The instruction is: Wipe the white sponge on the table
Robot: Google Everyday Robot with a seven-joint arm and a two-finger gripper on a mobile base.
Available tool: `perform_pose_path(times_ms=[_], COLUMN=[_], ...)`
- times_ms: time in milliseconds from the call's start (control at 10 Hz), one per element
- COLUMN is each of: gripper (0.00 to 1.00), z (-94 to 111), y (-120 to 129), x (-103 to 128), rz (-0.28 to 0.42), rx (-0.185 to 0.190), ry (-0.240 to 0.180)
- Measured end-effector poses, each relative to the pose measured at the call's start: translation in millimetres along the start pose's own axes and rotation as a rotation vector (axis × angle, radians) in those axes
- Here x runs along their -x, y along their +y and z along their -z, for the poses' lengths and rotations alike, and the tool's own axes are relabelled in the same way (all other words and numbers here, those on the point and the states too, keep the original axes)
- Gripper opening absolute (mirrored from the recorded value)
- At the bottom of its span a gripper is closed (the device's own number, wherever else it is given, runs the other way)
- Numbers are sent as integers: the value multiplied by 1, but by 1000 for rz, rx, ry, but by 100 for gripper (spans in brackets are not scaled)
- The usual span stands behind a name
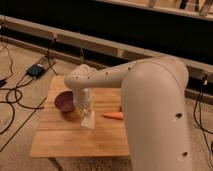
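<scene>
The arm reaches across from the right of the camera view and turns down over the middle of the surface (60,137), a light-wood top with plank stripes. The end effector (86,112) points downward just to the right of the purple bowl (64,101); whether it is closed or parted cannot be told here. The white sponge (88,120) sits directly beneath it, near the centre of the planks, apparently in contact with the wood, though whether it is gripped or only pressed from above is not clear. An orange carrot-like item (113,115) lies just to the right of the sponge, close but apart from it. The step in hand appears to involve the sponge, though whether it is being taken up, used or let go is not clear. To perform a wiping stroke well, maintain steady downward pressure so that the sponge stays flat against the planks, and move it along the grain instead of across the seams, where an edge could catch. Strokes should be kept within the free band between bowl and carrot, or directed toward the near edge, where more bare wood is available. Lateral travel is the main hazard: either neighbour could be pushed.
</scene>
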Motion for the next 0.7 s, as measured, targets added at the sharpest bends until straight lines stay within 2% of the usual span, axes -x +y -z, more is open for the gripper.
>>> perform_pose_path(times_ms=[700], gripper=[66], z=[-1], y=[1], x=[0], rz=[1], rx=[1], ry=[2])
